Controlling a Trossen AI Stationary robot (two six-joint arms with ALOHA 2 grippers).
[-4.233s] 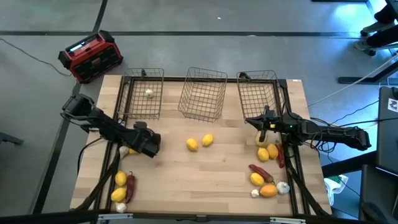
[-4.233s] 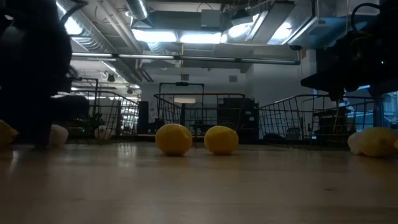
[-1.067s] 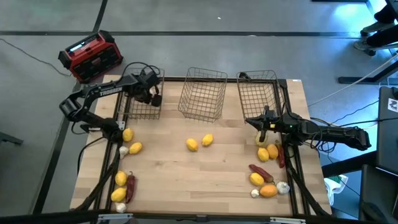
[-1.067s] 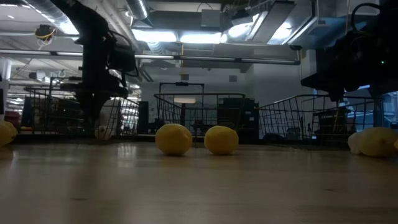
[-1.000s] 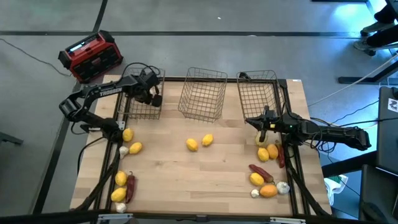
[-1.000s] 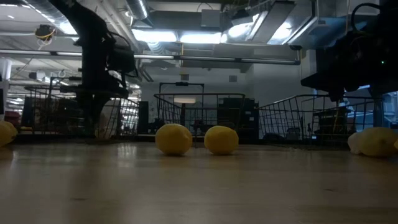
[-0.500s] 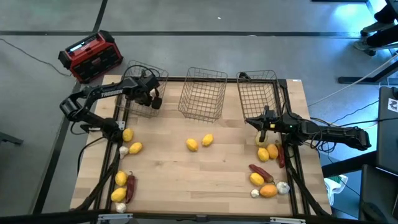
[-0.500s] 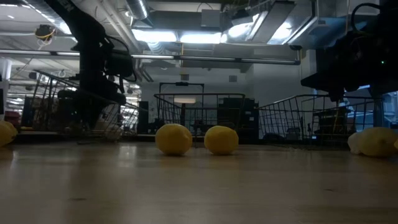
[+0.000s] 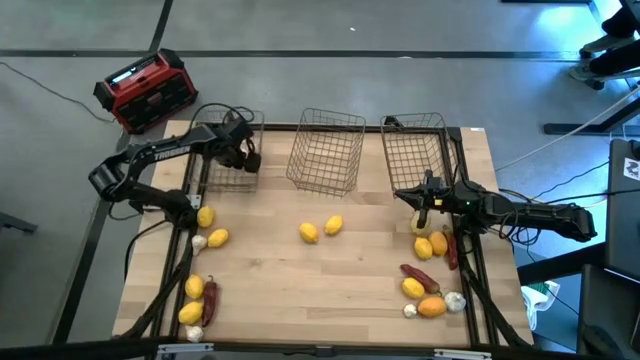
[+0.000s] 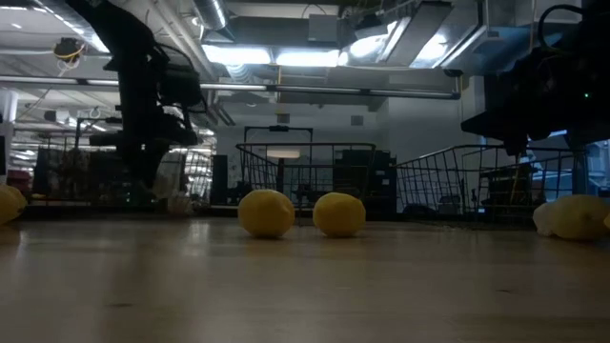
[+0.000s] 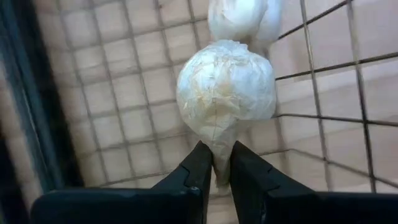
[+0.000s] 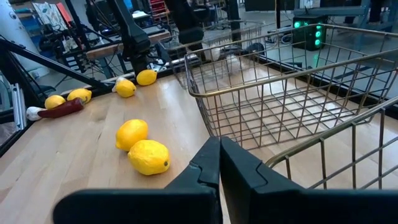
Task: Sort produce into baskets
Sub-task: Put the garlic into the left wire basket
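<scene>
Overhead, the left arm bends from the table's left edge and reaches to the left basket [image 9: 228, 150], its left gripper [image 9: 243, 157] hanging over the mesh. The right arm stretches in from the right edge, with the right gripper [image 9: 424, 197] just in front of the right basket [image 9: 415, 150]. Two lemons [image 9: 320, 228] lie mid-table before the empty middle basket [image 9: 328, 150]; other produce sits in clusters near both side edges.

At table level, the left arm stands as a dark column over the left basket [image 10: 95, 171], and the two lemons [image 10: 300, 213] rest side by side.

Through the left wrist, the fingers [image 11: 198, 171] pinch the stem of a garlic bulb [image 11: 226, 91] inside the basket, a second bulb [image 11: 236, 17] touching it beyond.

Through the right wrist, the fingers [image 12: 208, 163] are pressed together, empty, beside the right basket [image 12: 292, 99].
</scene>
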